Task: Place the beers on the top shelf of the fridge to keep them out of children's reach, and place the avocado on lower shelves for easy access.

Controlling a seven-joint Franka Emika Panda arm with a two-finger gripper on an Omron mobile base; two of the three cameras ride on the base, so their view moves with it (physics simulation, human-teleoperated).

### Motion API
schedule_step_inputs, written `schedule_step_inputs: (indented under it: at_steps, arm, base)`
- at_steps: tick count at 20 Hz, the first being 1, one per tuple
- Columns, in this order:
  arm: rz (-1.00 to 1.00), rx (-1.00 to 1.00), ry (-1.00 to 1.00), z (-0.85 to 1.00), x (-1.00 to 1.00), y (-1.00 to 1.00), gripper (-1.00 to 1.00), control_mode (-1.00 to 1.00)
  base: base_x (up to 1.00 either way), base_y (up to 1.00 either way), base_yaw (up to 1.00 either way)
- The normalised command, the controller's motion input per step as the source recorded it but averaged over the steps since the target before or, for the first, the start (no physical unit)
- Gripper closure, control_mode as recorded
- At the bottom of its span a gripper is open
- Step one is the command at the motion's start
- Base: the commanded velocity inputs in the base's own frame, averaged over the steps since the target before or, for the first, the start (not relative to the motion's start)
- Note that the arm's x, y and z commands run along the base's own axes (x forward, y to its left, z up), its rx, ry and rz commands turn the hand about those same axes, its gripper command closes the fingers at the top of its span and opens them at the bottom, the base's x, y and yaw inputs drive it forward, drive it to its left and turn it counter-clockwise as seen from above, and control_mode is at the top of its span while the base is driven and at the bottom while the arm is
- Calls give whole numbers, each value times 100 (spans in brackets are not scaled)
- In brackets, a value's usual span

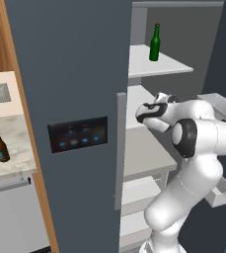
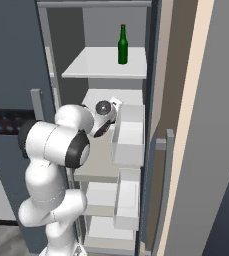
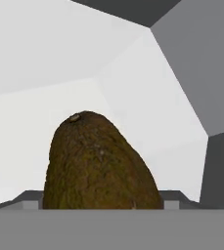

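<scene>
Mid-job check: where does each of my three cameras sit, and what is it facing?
Left base view: behind-left, facing the dark blue-grey fridge; white arm lower right.
Right base view: behind-right, facing its white shelves; arm lower left.
Hand view: on the hand, facing the olive-brown avocado.
Both base views share the green glass bottle on the top shelf.

Green beer (image 1: 155, 43) upright on top shelf (image 1: 173, 65), brown beer (image 1: 1, 147) on counter, avocado (image 3: 99, 166) stem-up inside fridge (image 1: 70, 74)
</scene>
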Motion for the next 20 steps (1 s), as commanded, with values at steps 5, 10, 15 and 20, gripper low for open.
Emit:
schedule_step_inputs:
  at_steps: [5, 10, 15, 20]
  arm:
    - [4, 0, 6, -21, 52, -10, 100, -100]
    - [4, 0, 2, -21, 58, -5, 100, -100]
    - [3, 0, 0, -21, 61, 0, -100, -100]
    - [1, 0, -4, -39, 11, 0, -100, -100]
  base:
    - [0, 0, 0]
    - [0, 0, 0]
    - [0, 0, 0]
    - [0, 0, 0]
